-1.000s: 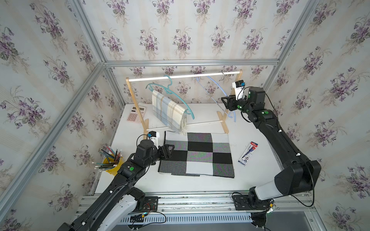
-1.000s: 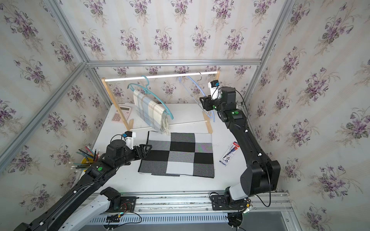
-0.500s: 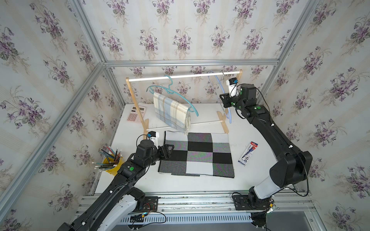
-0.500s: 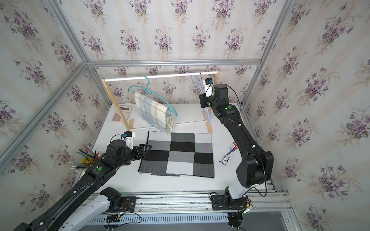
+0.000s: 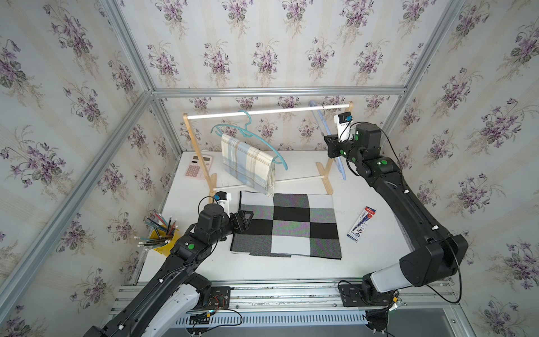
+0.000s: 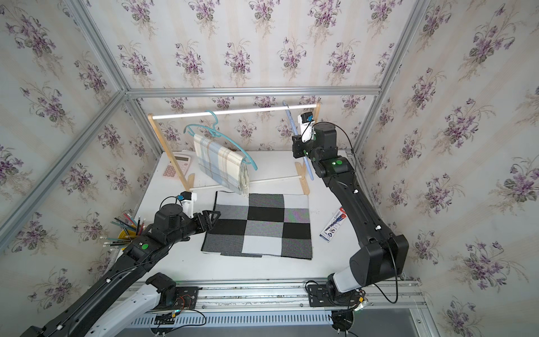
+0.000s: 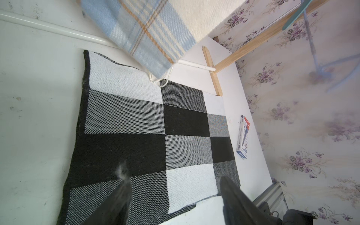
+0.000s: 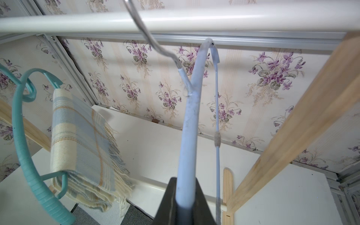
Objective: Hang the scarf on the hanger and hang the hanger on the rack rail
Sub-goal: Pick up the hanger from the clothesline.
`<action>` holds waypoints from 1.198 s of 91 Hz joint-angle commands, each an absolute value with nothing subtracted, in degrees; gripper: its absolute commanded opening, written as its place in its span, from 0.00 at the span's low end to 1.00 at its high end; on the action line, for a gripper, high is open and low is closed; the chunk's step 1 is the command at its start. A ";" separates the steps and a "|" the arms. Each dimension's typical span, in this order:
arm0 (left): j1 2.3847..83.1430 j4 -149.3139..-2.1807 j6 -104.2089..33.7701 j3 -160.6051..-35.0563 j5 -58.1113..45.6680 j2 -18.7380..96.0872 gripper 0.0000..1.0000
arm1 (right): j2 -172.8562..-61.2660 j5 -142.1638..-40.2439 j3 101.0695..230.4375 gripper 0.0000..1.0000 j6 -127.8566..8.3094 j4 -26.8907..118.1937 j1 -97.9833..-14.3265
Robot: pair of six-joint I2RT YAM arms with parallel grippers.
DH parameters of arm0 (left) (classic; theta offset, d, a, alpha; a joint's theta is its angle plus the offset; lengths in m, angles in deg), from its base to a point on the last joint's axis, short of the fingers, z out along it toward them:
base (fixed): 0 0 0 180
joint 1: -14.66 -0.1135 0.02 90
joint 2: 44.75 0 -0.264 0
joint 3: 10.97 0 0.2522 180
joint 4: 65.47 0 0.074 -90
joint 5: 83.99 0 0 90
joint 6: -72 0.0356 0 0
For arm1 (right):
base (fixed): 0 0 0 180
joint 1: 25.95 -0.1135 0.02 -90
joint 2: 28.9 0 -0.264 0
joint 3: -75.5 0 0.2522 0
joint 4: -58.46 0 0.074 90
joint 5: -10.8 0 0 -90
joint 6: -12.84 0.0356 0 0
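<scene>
A white table [image 5: 364,262] stands in a cell papered with violets. The scarf [image 5: 291,224] lies flat on it in front of the rack [image 5: 198,151], folded into a checked slab of black, grey and white, its far edge near the rack's lower rail.

It is knit, so I judge it soft, limp and light, with some grip to the surface (nothing here to break). A single pinch would likely let it sag and unfold. A hold on the left edge or a corner, taking all the layers, looks best, and it must be lifted high enough to drape over a bar.

The left gripper [image 5: 245,218] hovers at that left edge, jaws apart with nothing between them. Its fingers [image 7: 124,194] are over the cloth, well above it and not touching it.

Beyond, on the rod [image 5: 262,112], a teal hanger [image 5: 256,137] already carries a plaid scarf [image 5: 248,166]. At the rod's right end hangs a bare blue hanger [image 8: 191,116], hook on the rod. The right gripper [image 8: 185,187] is clamped on its arm. The blue hanger is thin and stiff, and may swing or twist in that grip.
</scene>
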State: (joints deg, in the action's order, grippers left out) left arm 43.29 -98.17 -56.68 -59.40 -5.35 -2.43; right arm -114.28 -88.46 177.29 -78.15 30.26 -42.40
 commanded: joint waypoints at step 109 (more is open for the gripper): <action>81.10 -122.28 -58.69 -119.64 43.49 41.47 0.66 | -74.76 -35.70 113.45 0.00 -57.76 61.03 -88.26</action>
State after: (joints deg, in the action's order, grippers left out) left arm 80.09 -117.82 -57.62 -114.26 34.83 36.43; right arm -73.28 -42.58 113.49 -57.48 53.24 -87.71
